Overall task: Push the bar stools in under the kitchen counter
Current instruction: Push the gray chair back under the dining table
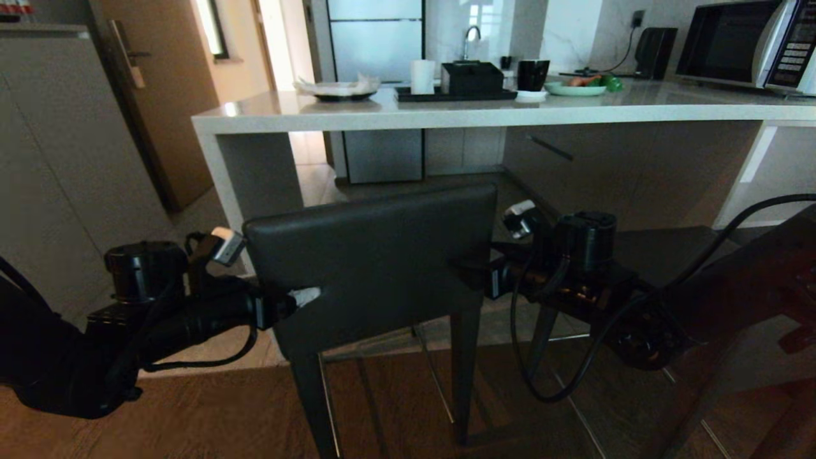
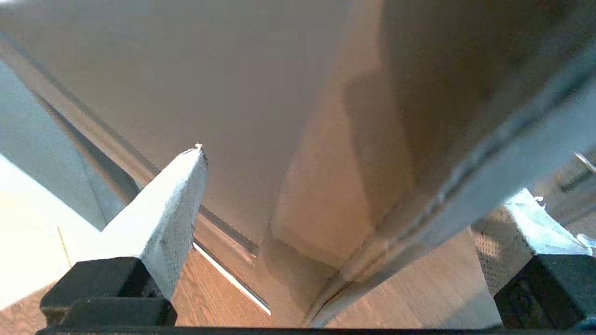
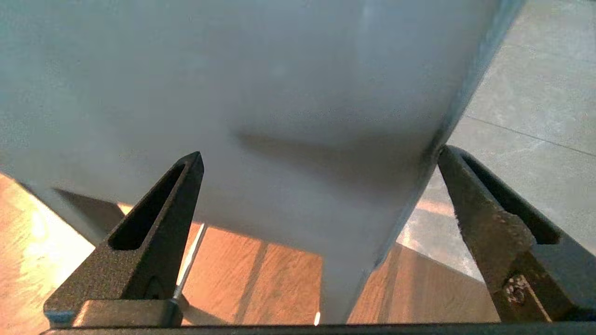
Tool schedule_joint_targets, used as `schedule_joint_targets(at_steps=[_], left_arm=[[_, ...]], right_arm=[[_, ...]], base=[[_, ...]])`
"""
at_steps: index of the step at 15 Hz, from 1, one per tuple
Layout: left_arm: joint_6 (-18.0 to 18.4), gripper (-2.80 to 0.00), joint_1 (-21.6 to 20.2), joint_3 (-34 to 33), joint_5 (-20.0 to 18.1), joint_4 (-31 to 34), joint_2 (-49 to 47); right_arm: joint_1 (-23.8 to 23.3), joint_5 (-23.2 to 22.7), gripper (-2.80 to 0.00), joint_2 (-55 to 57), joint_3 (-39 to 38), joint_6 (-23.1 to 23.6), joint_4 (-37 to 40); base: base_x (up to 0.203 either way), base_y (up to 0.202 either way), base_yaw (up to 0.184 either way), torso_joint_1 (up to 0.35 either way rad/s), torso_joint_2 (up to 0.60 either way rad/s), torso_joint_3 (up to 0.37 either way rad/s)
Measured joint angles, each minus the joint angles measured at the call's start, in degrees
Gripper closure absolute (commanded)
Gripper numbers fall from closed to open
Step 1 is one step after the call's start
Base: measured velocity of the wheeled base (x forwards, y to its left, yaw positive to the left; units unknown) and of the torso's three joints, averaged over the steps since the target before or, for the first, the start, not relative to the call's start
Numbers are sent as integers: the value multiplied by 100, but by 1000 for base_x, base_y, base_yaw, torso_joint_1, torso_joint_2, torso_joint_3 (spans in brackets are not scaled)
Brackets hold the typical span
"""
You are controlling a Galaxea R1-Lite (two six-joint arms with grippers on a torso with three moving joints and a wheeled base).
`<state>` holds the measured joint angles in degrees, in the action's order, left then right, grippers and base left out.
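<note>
Nearest, low in the head view: two black robot arms reaching forward over a brown wood floor (image 1: 210, 408). Left claw (image 1: 306, 296), released, jaws spread wide, at the lower left corner of the backrest of a bar stool (image 1: 376, 261); one pale padded finger (image 2: 163, 218) lies on the rear face, the other beyond the edge, so the jaws straddle the backrest's side seam without gripping it. Right claw (image 1: 478, 274), likewise released and wide, at the backrest's right edge; its dark fingers (image 3: 153, 232) stand one before the panel and one past its corner, whether touching cannot be told. The stool: dark grey padded backrest, slim dark legs, thin metal footrest bar; it stands just in front of the table (image 1: 484, 111), its seat not yet beneath the slab. Second stool (image 1: 676, 248), same make, partly visible to the right behind the right arm. Table: pale speckled stone top with slab side panel at the left end. On it, further back: white plate (image 1: 336, 89), paper roll (image 1: 422, 76), black tray (image 1: 456, 95) with a black box, dark cup (image 1: 532, 75), green dish (image 1: 574, 89), microwave (image 1: 746, 44) at far right.
</note>
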<state>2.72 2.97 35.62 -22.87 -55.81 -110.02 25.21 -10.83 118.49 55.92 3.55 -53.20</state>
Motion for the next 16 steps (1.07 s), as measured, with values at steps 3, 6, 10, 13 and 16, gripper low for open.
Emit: schedule_joint_targets(at_steps=[3,6,10,13,16], left_arm=[[4,-280,108,-25,61,11,-7],[6,-280,204,-213,122,25,97],[-30,-280,204,-505,187,75,326],[-132,-280,201,-661,431,52,506],[-395,-280,215,-681,462,46,646]], right_arm=[[1,-22,-280,22,9,0,6],[-71,-144,-280,88,107,-2,23],[-362,-652,-280,137,184,0,12],[-666,-1429,-280,171,313,0,18],[-893,-1885,-280,184,405,23,-16]], base=[[0,0,0,0,0,0],[0,0,0,0,0,0],[0,0,0,0,0,0],[0,0,0,0,0,0],[0,0,0,0,0,0]])
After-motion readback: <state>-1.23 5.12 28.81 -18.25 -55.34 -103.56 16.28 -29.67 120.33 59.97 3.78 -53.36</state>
